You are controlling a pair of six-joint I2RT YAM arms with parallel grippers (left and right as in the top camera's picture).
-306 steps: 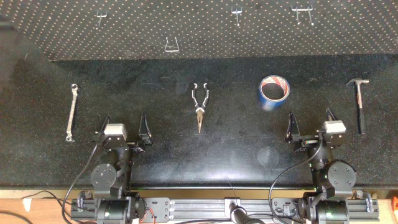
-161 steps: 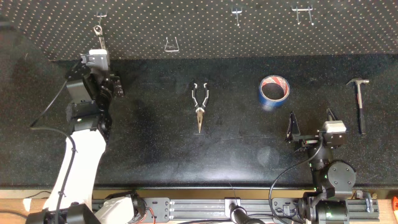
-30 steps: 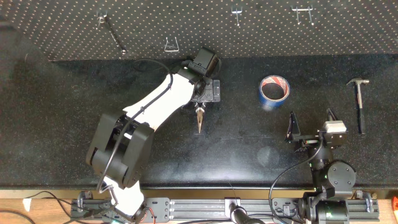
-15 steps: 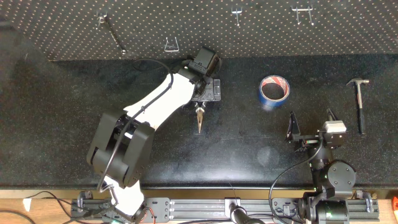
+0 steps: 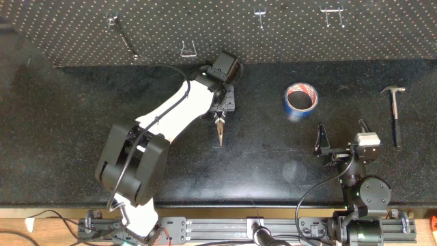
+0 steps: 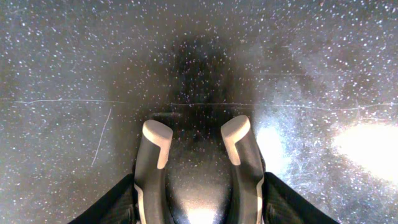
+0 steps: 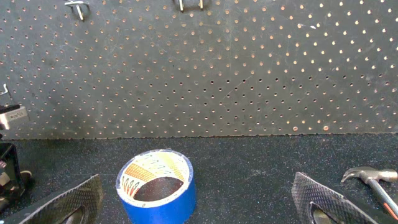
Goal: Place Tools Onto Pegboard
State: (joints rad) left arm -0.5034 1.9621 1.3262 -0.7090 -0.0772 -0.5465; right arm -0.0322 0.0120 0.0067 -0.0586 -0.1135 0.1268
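— Anything new at the bottom right of the top view?
— No. The right end effector [image 5: 340, 137] sits by its base with its fingers wide apart, just as it did ten seconds ago.
— And at frame centre?
— That is where the change is. Half a second ago the left end effector [image 5: 224, 102] stood spread over the pliers [image 5: 219, 131]. Now it has narrowed, and its wrist view shows the fingers pressed against the outsides of the two white-tipped handles. It looks clamped on the pliers, which still lie on the desk [image 5: 68, 123], nose toward the bottom edge.
— So the grasp seems made, and the lift to the pegboard [image 5: 287, 34] is probably next.
— Likely. Further up at the right, the tape [image 5: 300, 98] and hammer [image 5: 395, 116] wait untouched. The wrench [image 5: 124, 39] already hangs at upper left.
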